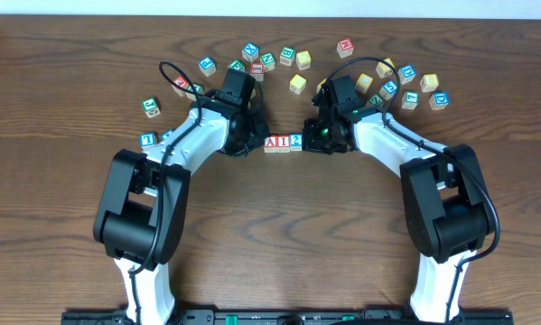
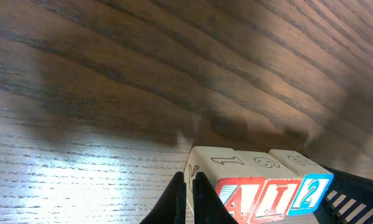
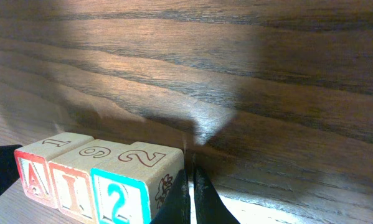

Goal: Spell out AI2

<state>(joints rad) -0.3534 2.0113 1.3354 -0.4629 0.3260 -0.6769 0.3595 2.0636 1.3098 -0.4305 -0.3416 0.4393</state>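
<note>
Three wooden blocks stand side by side in a row at the table's centre: a red A block, a red I block and a blue 2 block. They show in the left wrist view as A, I, 2, and in the right wrist view as A, I, 2. My left gripper is shut and empty, pressed against the A block's outer side. My right gripper is shut and empty, against the 2 block's outer side.
Several loose letter blocks lie scattered along the back of the table, from a green one and a blue one at the left, through a red one, to a blue one at the right.
</note>
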